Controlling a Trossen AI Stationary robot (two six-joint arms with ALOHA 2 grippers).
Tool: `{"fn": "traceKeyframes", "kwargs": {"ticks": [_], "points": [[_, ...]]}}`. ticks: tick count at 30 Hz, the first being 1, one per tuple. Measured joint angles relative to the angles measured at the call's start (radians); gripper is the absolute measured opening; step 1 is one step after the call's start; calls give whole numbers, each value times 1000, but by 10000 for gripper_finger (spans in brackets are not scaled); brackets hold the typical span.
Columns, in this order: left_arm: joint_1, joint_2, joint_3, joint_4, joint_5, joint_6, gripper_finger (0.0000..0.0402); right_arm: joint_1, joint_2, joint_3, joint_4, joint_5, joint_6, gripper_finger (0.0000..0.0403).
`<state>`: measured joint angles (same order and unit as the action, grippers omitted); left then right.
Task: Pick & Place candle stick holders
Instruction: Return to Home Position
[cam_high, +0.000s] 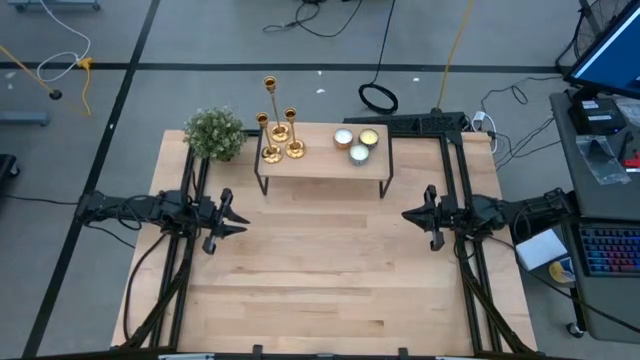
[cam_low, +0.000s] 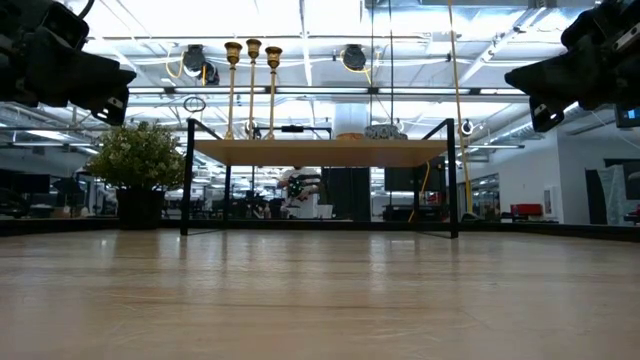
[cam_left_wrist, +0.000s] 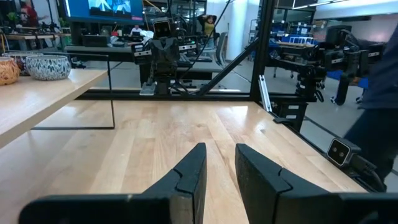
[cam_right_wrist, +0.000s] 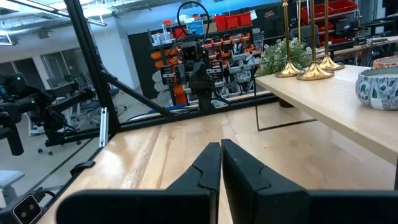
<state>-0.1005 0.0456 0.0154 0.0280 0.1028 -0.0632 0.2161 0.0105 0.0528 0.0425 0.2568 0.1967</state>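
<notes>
Three gold candlesticks (cam_high: 280, 135) of differing heights stand on their round bases at the left end of a small raised wooden shelf (cam_high: 320, 165) at the table's far side. Their stems show in the low view (cam_low: 252, 85) and their bases in the right wrist view (cam_right_wrist: 314, 73). My left gripper (cam_high: 236, 214) hovers over the table's left side, a little open and empty, as the left wrist view (cam_left_wrist: 219, 155) shows. My right gripper (cam_high: 408, 213) hovers over the right side, shut and empty, also seen in the right wrist view (cam_right_wrist: 219, 149). Both are well short of the shelf.
A green bushy plant (cam_high: 215, 133) stands left of the shelf. Three small round candles (cam_high: 357, 143) sit on the shelf's right end. Black frame rails (cam_high: 445, 150) run along the table's sides. Bare wood lies between the grippers and toward the near edge.
</notes>
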Motion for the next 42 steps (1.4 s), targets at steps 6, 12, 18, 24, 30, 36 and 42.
{"fn": "traceKeyframes", "kwargs": {"ticks": [6,12,18,24,30,36,42], "points": [[0,0,0,0,0,0,86,0,0,0,0,0,0,9],[0,0,0,0,0,-1,86,0,0,-1,0,0,0,8],[0,0,0,0,0,-1,86,0,0,-1,0,0,0,8],[0,0,0,0,0,-1,86,0,-8,-1,8,2,0,8],[0,0,0,0,0,-1,86,0,-8,-1,18,4,0,8],[0,0,0,0,0,-1,86,0,-6,-2,21,4,0,8],[0,0,0,0,0,-1,86,0,0,-2,21,4,0,8]]}}
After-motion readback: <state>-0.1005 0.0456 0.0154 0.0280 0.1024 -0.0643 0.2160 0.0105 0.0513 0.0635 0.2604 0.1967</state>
